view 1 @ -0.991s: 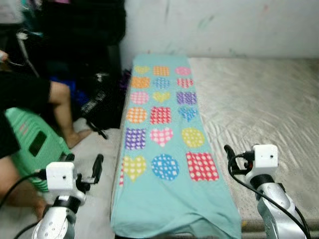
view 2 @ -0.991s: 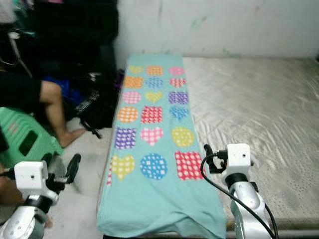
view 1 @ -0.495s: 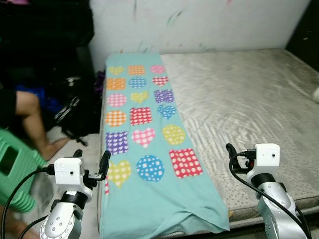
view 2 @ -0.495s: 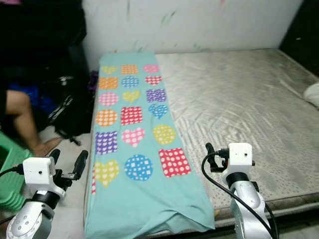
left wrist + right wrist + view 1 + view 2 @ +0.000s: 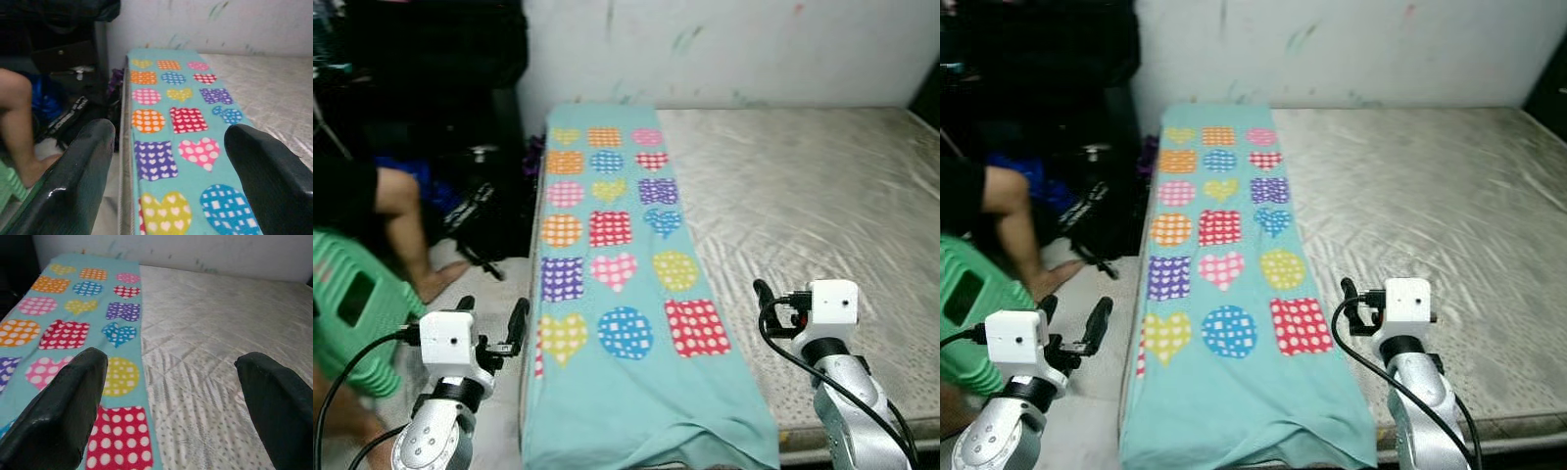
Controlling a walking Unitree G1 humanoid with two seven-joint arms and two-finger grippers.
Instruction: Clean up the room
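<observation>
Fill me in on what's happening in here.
The robot faces a bare mattress with a teal blanket of coloured hearts, circles and squares laid along its left side. The left gripper is raised beside the blanket's near corner and the right gripper is over the mattress; both are open and hold nothing. A person's leg and a green stool are on the floor to the left.

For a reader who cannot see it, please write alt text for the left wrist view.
A teal blanket printed with colourful dotted hearts, squares and circles lies along the edge of a pale mattress, seen between the open jaws of the left gripper. Beside the bed are a person's bare leg and a dark bag on the floor.
</observation>
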